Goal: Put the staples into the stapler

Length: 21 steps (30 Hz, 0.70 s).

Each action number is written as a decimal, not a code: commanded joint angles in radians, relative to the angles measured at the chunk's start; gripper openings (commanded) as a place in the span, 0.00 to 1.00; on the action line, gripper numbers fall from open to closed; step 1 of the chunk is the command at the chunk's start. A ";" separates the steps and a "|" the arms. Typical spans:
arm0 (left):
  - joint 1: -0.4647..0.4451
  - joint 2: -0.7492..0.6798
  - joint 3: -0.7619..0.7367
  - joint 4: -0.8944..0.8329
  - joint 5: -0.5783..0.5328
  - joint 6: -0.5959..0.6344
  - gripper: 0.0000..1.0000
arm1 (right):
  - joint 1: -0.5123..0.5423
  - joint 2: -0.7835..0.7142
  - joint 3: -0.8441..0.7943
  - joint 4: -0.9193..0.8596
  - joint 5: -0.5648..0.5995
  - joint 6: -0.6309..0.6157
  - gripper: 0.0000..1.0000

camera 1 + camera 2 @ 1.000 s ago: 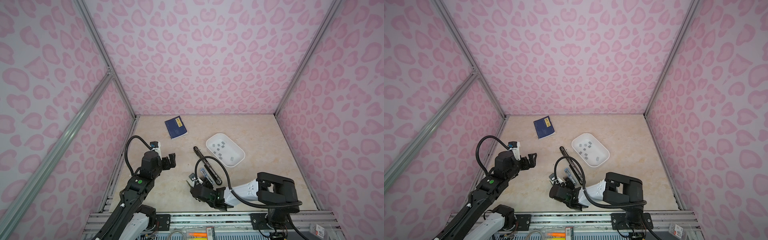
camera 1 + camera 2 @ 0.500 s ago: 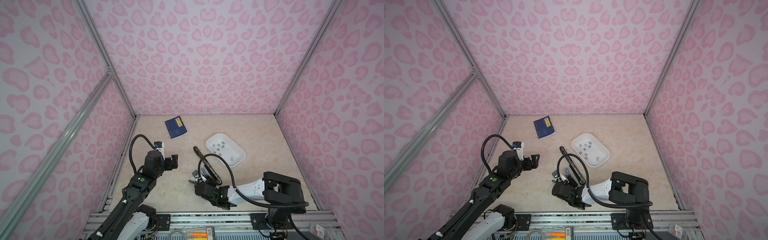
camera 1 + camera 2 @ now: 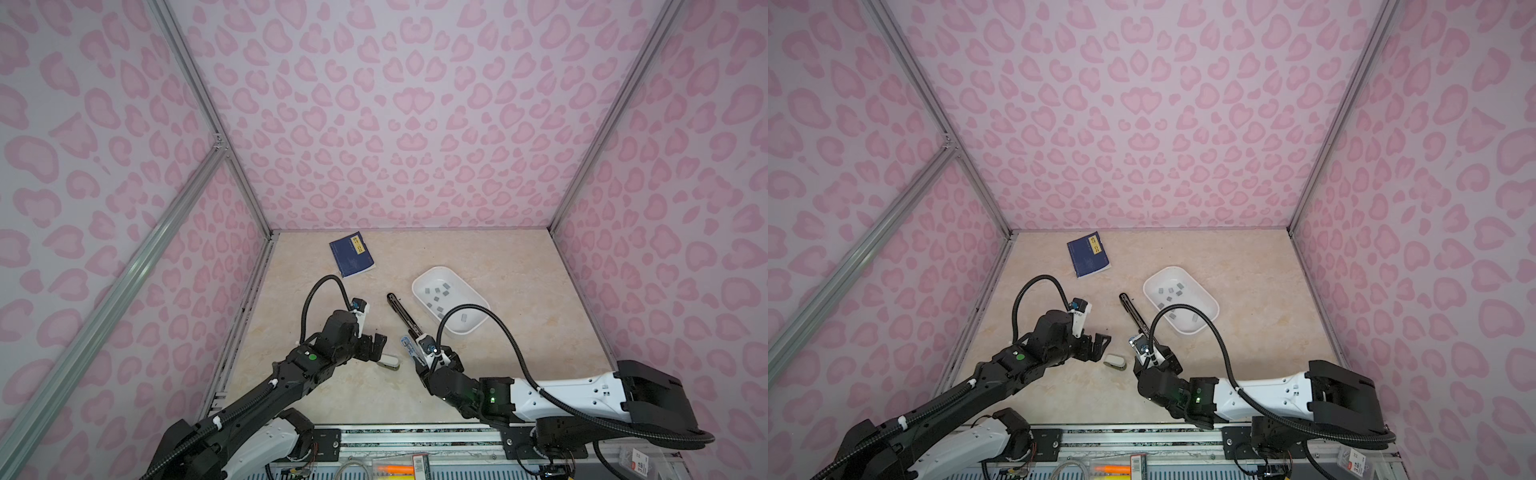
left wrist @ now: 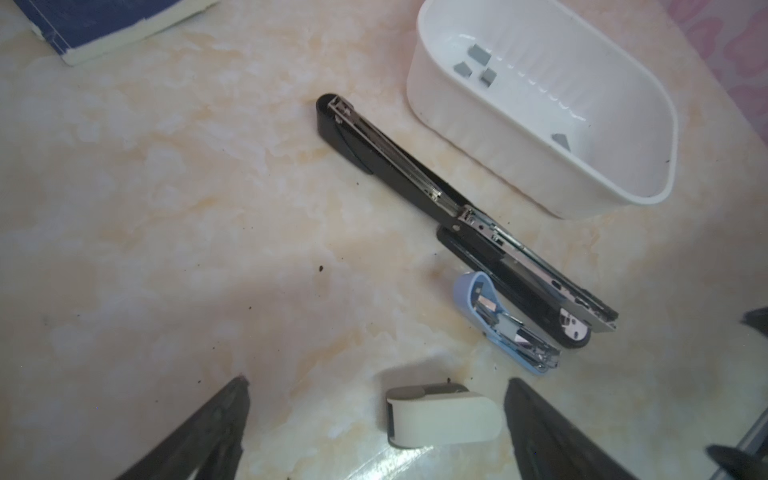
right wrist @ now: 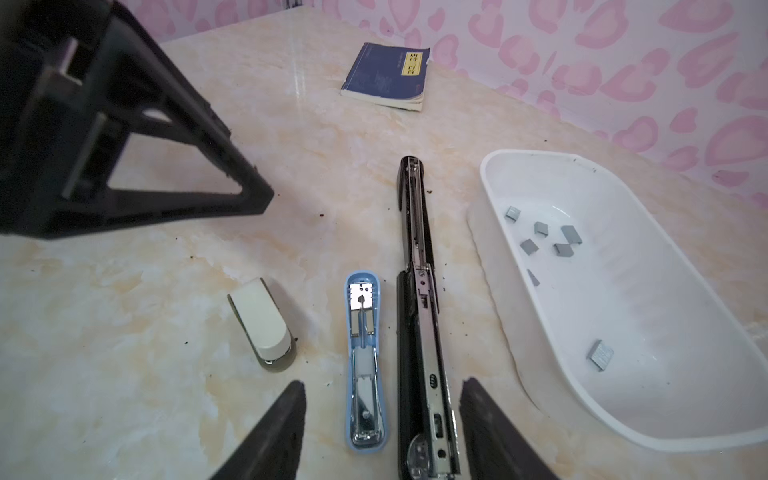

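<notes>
While left tool [image 4: 376, 382] and right tool [image 5: 382, 383] stand open, left wrist view hides most staples [image 4: 478, 53].

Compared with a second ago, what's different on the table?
The left gripper moved toward the middle, to the cream stapler. The right gripper drew back rightward, uncovering it. Nothing was grasped. Black stapler, blue stapler, staples, tray and book stayed put.

Staples [image 5: 541, 227] in tray [image 5: 623, 291] (stapler [image 5: 419, 332] alongside)

Black stapler [image 3: 402, 313] lies just beside tray [image 3: 459, 295]; open tabletop [image 3: 519, 270] behind.
</notes>
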 commanded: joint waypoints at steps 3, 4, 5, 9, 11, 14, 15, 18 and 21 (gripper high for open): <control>-0.062 0.111 0.036 0.069 0.102 0.046 0.98 | -0.004 -0.070 -0.066 0.009 -0.050 0.027 0.60; -0.079 0.133 0.047 0.068 0.105 0.050 0.99 | -0.005 -0.072 -0.073 0.015 -0.059 0.028 0.60; -0.096 0.161 0.056 0.069 0.115 0.056 1.00 | -0.006 -0.073 -0.080 0.021 -0.064 0.029 0.60; -0.130 0.262 0.078 0.079 0.171 0.054 0.99 | -0.024 -0.088 -0.108 0.046 -0.084 0.029 0.60; -0.140 0.300 0.088 0.070 0.166 0.052 0.99 | -0.044 -0.105 -0.128 0.063 -0.108 0.030 0.61; -0.148 0.345 0.097 0.052 0.159 0.061 0.99 | -0.068 -0.136 -0.156 0.079 -0.139 0.032 0.61; -0.150 0.360 0.103 0.049 0.164 0.062 0.99 | -0.077 -0.147 -0.165 0.080 -0.147 0.034 0.61; -0.163 0.405 0.125 0.036 0.179 0.055 0.99 | -0.098 -0.187 -0.188 0.077 -0.164 0.035 0.61; -0.193 0.428 0.135 0.017 0.160 0.041 0.97 | -0.117 -0.236 -0.214 0.070 -0.175 0.041 0.62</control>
